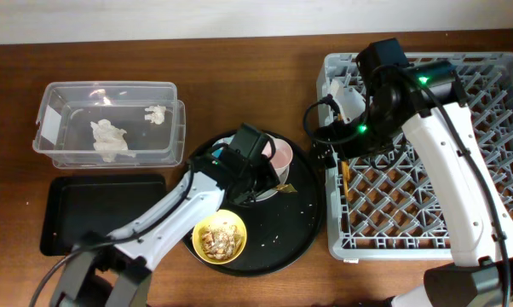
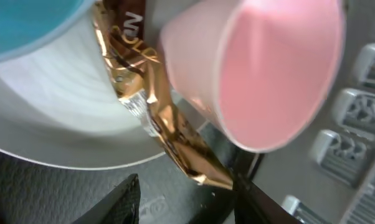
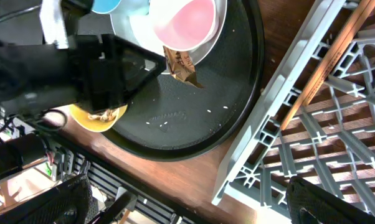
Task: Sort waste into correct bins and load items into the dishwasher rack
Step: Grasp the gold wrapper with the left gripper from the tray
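Note:
The gold-brown foil wrapper (image 2: pixel 156 106) lies on the edge of the grey plate (image 2: pixel 63 106), beside the tipped pink cup (image 2: pixel 268 62) and the light-blue cup (image 2: pixel 25 25). My left gripper (image 2: pixel 187 202) is open just in front of the wrapper, whose tip is next to the right finger; in the overhead view it (image 1: pixel 263 175) is over the plate. The yellow bowl (image 1: pixel 220 236) holds beige food scraps. White tissue (image 1: pixel 109 136) lies in the clear tub (image 1: pixel 48 119). My right gripper (image 3: pixel 197 205) is open and empty above the left edge of the dishwasher rack (image 1: pixel 495 128).
The flat black tray (image 1: pixel 103 213) lies at the front left. The plate, cups and bowl sit on a large round black tray (image 1: pixel 303 226) with white crumbs on it. A thin gold utensil (image 1: pixel 346 181) lies in the rack's left side.

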Controlling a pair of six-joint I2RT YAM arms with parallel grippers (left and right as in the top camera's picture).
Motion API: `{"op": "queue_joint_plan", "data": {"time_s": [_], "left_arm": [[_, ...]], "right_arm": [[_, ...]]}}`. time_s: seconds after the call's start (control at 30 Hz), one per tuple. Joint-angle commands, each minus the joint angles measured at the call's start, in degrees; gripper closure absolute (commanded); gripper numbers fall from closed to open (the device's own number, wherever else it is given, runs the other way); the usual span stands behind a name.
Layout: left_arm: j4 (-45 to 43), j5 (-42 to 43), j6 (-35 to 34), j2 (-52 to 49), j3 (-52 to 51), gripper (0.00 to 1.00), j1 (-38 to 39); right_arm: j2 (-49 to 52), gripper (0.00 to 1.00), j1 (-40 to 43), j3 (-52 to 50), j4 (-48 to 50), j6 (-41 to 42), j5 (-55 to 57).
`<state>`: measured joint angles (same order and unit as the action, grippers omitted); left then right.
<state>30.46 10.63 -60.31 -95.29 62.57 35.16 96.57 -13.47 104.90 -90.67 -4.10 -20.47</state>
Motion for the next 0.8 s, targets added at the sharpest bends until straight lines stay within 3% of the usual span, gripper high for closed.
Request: {"op": "queue_joint_plan", "data": {"time_s": [0.0,0.77], "left_arm": [[-0.11,-2.97,-2.01,-1.81,0.11,0.53,0.20],[-1.97,-6.38,-2.01,-8.55,0.09,0.55,3.43]], "right_arm": [[-0.96,0.02,0.00,0.63,0.04,-0.17,0.15],[-0.96,0.02,0.00,0.63,0.02,-0.17,0.13]]}}
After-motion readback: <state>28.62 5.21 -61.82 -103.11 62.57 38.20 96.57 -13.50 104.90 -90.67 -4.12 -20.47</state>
